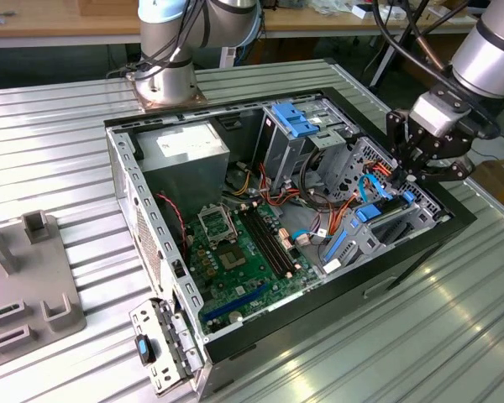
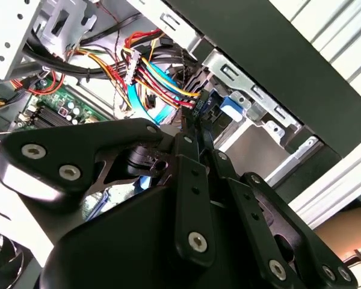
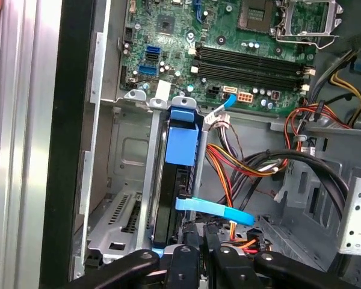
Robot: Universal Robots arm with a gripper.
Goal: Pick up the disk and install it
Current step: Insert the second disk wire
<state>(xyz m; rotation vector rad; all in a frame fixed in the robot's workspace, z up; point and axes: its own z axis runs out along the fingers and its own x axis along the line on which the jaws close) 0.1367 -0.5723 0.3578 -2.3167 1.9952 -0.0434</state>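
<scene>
The disk (image 3: 182, 141), dark-bodied with bright blue carrier rails, stands on edge in the drive bay at the open computer case's corner. In the exterior view its blue rail (image 1: 338, 243) lies in the bay on that view's right. My gripper (image 1: 406, 175) hangs just above the far end of that bay. In the first wrist view my gripper (image 3: 198, 247) is at the disk's cable end, beside a light blue data cable (image 3: 216, 211). In the second wrist view my gripper (image 2: 189, 123) has its black fingers closed together, tips among the red, yellow and black power wires (image 2: 156, 66).
The case (image 1: 386, 260) lies open on a ribbed metal table (image 1: 59, 151). Inside are a motherboard (image 1: 235, 252), a power supply (image 1: 185, 151) and an upright grey cage with a blue latch (image 1: 294, 117). Another arm's base (image 1: 164, 80) stands behind. A grey fixture (image 1: 25, 277) sits at the exterior view's left.
</scene>
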